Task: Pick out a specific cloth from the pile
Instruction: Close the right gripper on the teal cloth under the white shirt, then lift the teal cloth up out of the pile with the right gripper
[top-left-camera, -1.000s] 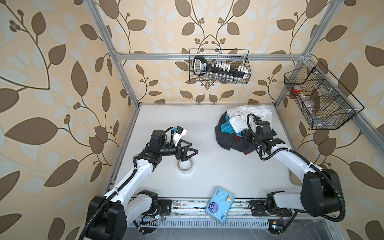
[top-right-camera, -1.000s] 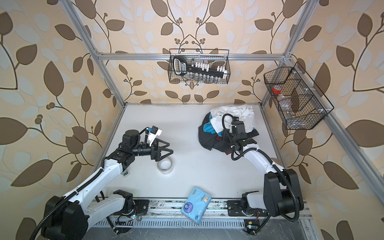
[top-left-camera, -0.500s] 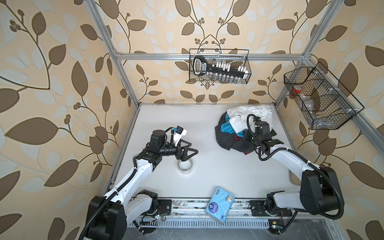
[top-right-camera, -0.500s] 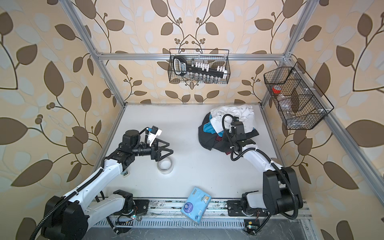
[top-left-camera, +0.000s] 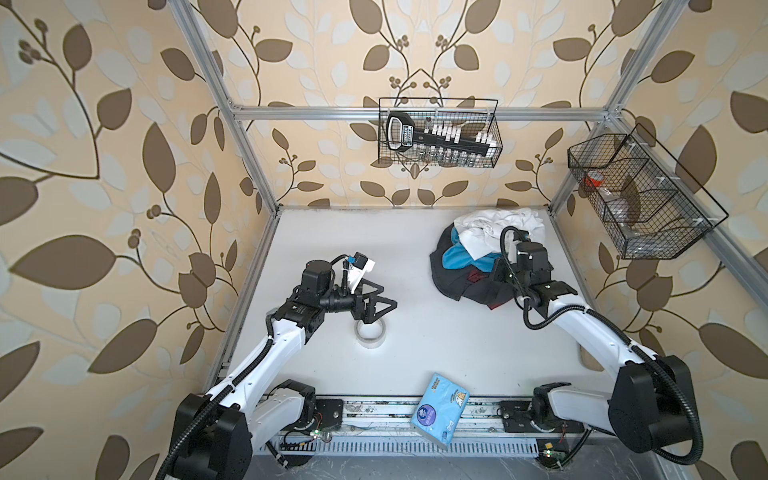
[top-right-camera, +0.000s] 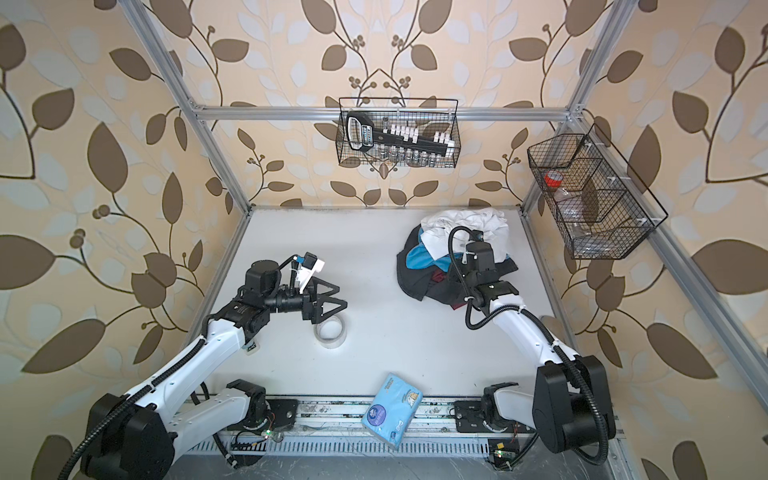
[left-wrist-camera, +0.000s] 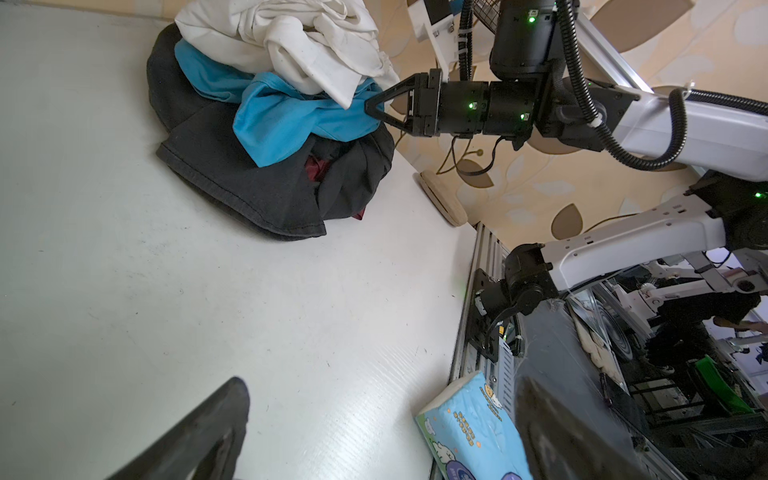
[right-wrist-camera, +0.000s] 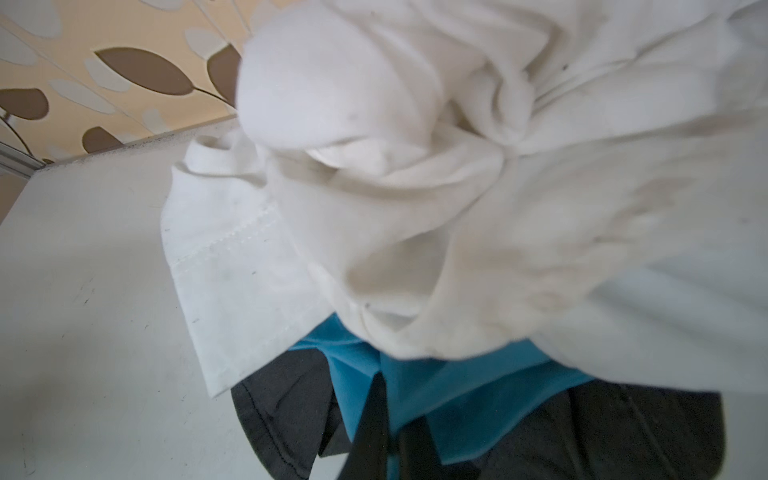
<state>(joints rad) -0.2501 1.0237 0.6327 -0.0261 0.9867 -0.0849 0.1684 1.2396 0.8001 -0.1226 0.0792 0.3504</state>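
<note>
Toward the far right corner of the tabletop (top-left-camera: 419, 357) sits the pile (top-left-camera: 459, 286). The right gripper (left-wrist-camera: 371, 109) has its jaws pressed together on a fold of the cloth (left-wrist-camera: 282, 120), at the edge that peeks out from under the white shirt (left-wrist-camera: 299, 45). The right wrist view shows the dark fingers (right-wrist-camera: 374, 415) closed over turquoise fabric, though I cannot tell how deep the bite goes.

To do this step well, I judge the pull should run low and outward, away from the shirt. It should be slow enough that the cloth slides free rather than dragging the heap along. A shallow pinch could slip, and the shirt draped on top may ride with it.

The left gripper (top-left-camera: 378, 305) hangs with jaws spread above the tape roll (top-left-camera: 370, 334) near the tabletop's middle, well apart from the pile. It could pin the dark garment (left-wrist-camera: 249, 187) if the heap starts to travel.

The cloth is plain turquoise-blue, soft and crumpled, and lies sandwiched between the white shirt above and the dark garment below. Its loose flap spills over the dark fabric beside a red patch (left-wrist-camera: 316, 170).
</note>
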